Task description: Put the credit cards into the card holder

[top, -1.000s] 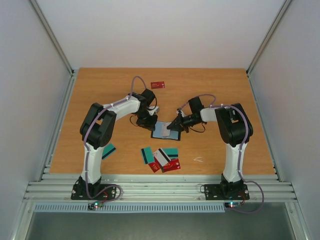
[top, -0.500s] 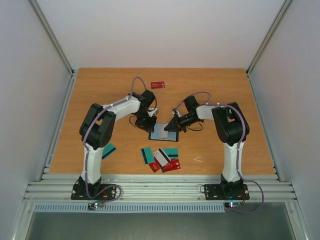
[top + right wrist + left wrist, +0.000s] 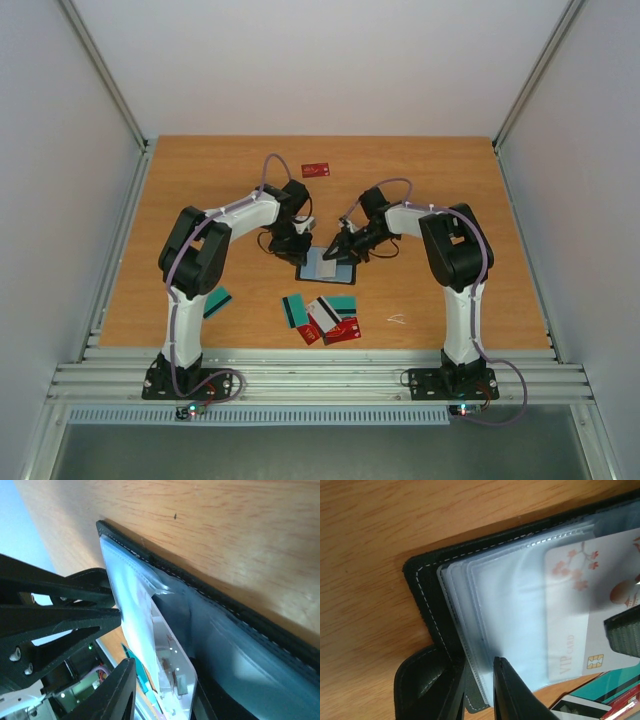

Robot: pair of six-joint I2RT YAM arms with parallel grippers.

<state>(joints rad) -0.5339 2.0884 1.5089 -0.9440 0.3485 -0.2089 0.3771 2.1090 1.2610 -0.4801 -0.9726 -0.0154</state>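
The black card holder (image 3: 322,266) lies open at mid-table, its pale bluish sleeves up. My left gripper (image 3: 297,245) is part open at the holder's left edge; in the left wrist view its jaws (image 3: 477,680) stand apart over the black cover (image 3: 427,595) and the sleeve edges. My right gripper (image 3: 340,248) is opening around a white card (image 3: 172,675) that sits partly inside a clear sleeve. That white card (image 3: 575,610), printed "VIP CARD", shows through the sleeve. Several teal, red and white credit cards (image 3: 322,317) lie in a pile in front of the holder.
A red card (image 3: 316,169) lies alone at the back of the table. A teal card (image 3: 217,302) lies beside the left arm's lower link. A small white scrap (image 3: 398,319) lies front right. The left gripper's black body (image 3: 50,610) sits close to the right gripper.
My right gripper has moved slightly left over the holder with the white card, which sits deeper in the sleeve. The left gripper has stayed on the holder's edge.
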